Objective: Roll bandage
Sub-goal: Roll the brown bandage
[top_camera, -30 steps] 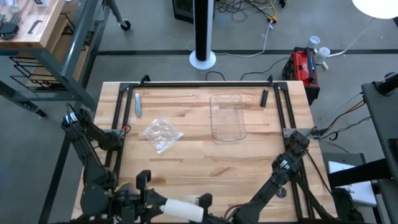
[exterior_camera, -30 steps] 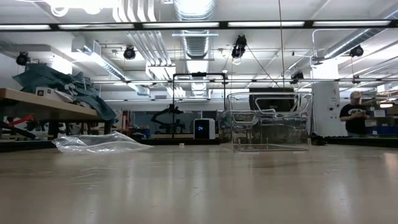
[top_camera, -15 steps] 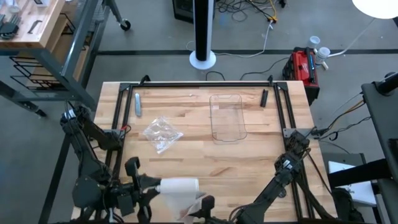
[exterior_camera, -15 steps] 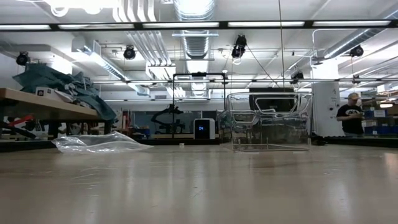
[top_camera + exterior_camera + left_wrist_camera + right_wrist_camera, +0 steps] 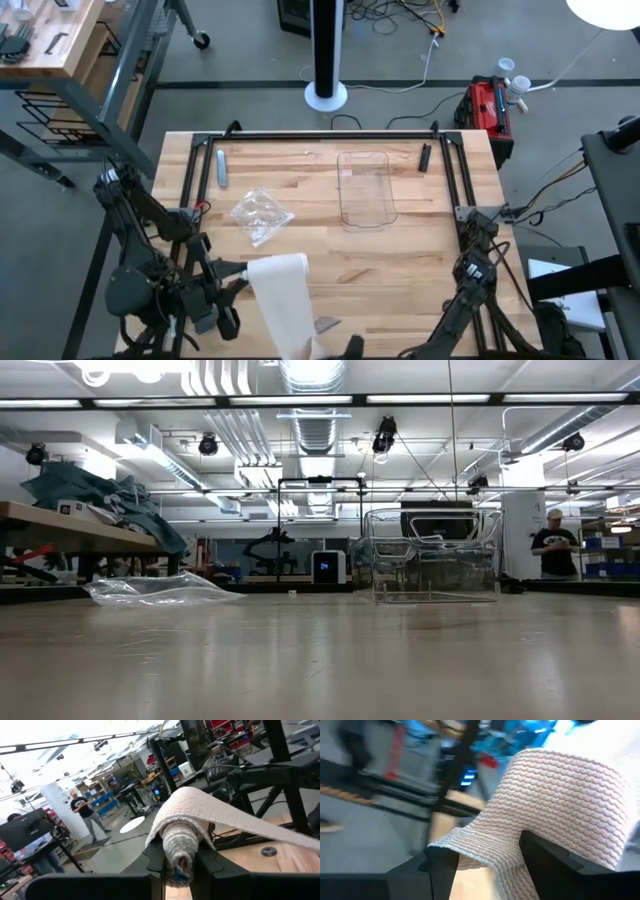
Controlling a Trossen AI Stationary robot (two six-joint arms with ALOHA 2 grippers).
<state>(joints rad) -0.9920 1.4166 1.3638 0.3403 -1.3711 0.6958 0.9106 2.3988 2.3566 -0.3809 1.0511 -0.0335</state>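
Note:
The bandage (image 5: 285,305) is a white ribbed strip. Part of it is wound into a small roll (image 5: 272,266), and the rest runs from that roll toward the table's near edge. My left gripper (image 5: 240,272) is shut on the roll above the table's near left part. My right gripper (image 5: 487,857) stands open at the near edge, with the strip's loose end (image 5: 470,851) lying across the gap between its fingers. The low view shows neither the grippers nor the bandage. My left gripper pinches the roll's end (image 5: 176,851) between its two fingers, which come level from the table's left. The roll sticks out beyond the fingertips, clear of the table. The unrolled strip (image 5: 240,822) leaves over the top of the roll and slopes away toward my right gripper. My right gripper has the strip's end over its spread fingers (image 5: 542,852); whether they touch it I cannot tell.
A crumpled clear wrapper (image 5: 260,215) lies left of centre. A clear plastic tray (image 5: 365,188) stands at the far middle. A small grey object (image 5: 221,166) and a black one (image 5: 425,157) lie near the far edge. A person (image 5: 552,545) stands in the room beyond.
My left gripper has carried the roll toward the table's far edge and a little to the left. The bandage has unwound as it went, and a long strip now trails back to the near edge. My right arm has drawn back toward the near edge.

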